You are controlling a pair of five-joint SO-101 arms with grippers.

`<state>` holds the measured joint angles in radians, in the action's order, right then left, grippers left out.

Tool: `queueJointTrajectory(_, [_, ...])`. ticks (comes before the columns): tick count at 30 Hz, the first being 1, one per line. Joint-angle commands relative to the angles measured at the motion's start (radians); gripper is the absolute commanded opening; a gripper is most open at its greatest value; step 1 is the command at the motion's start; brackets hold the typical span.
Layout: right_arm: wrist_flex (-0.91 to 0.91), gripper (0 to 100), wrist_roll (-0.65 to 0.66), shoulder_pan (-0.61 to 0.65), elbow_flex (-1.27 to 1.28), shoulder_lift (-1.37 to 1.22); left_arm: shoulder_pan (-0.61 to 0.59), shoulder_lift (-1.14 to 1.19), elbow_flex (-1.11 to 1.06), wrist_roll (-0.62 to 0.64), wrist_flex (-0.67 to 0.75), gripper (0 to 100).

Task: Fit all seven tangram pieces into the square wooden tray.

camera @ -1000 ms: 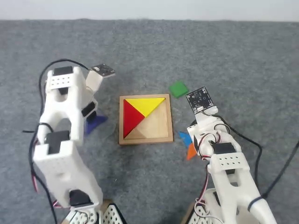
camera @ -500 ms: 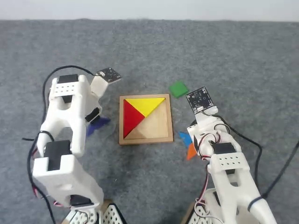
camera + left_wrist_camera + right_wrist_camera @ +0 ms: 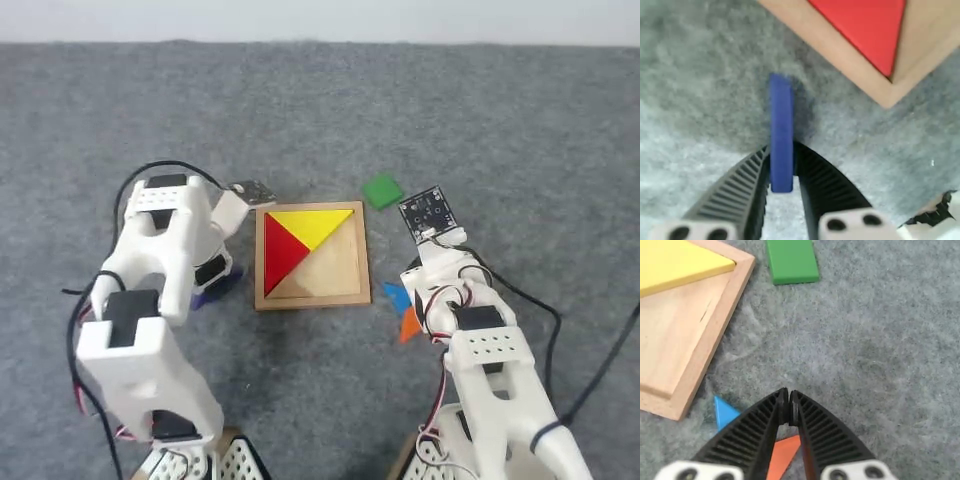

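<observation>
The square wooden tray point(image 3: 358, 262) lies mid-table with a red triangle point(image 3: 281, 251) and a yellow triangle point(image 3: 313, 225) in it. My left gripper point(image 3: 781, 156) is shut on a dark blue piece point(image 3: 781, 131), held on edge just off the tray's corner point(image 3: 883, 93); from above this piece point(image 3: 208, 291) shows at the tray's left side. My right gripper point(image 3: 789, 406) is shut on nothing, hovering over the mat right of the tray point(image 3: 715, 342). A light blue piece point(image 3: 725, 412) and an orange piece point(image 3: 783, 454) lie beneath it. A green piece point(image 3: 791, 260) lies beyond.
Grey felt mat point(image 3: 480, 130) covers the table. The green piece point(image 3: 381, 190) sits off the tray's far right corner; the light blue point(image 3: 396, 296) and orange point(image 3: 408, 325) pieces lie by its near right corner. Cables trail from both arms.
My left arm has swung right and toward the tray's left edge, carrying the dark blue piece. The right arm and the loose pieces have not moved.
</observation>
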<state>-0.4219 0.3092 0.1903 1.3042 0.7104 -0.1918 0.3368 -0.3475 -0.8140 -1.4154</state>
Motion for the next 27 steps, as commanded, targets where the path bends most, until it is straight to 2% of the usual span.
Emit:
queueJointTrajectory(1, [0.007, 1.7, -0.009, -0.01, -0.006, 0.036, 0.018, 0.003, -0.019, -0.011, -0.012, 5])
queueJointTrajectory(6, [0.007, 1.7, -0.009, -0.01, -0.006, 0.036, 0.011, 0.0, -0.013, -0.009, -0.012, 4])
queueJointTrajectory(8, [0.007, 1.7, -0.009, -0.01, -0.006, 0.036, 0.011, 0.0, 0.005, -0.006, -0.018, 1])
queueJointTrajectory(11, [0.007, 1.7, -0.009, -0.01, -0.006, 0.036, 0.018, -0.029, 0.022, 0.058, -0.054, 1])
queueJointTrajectory(17, [0.007, 1.7, -0.009, -0.01, -0.012, 0.038, 0.049, -0.293, -0.028, 0.181, -0.052, 1])
queueJointTrajectory(22, [-0.035, 1.7, -0.011, -0.012, -0.041, 0.038, 0.195, -0.465, -0.14, 0.365, 0.031, 1])
queueJointTrajectory(24, [-0.091, 1.7, -0.014, -0.027, -0.074, 0.038, 0.282, -0.48, -0.165, 0.341, 0.048, 1])
queueJointTrajectory(27, [-0.143, 1.7, -0.081, -0.114, -0.118, 0.038, 0.423, -0.479, -0.188, 0.175, 0.046, 1])
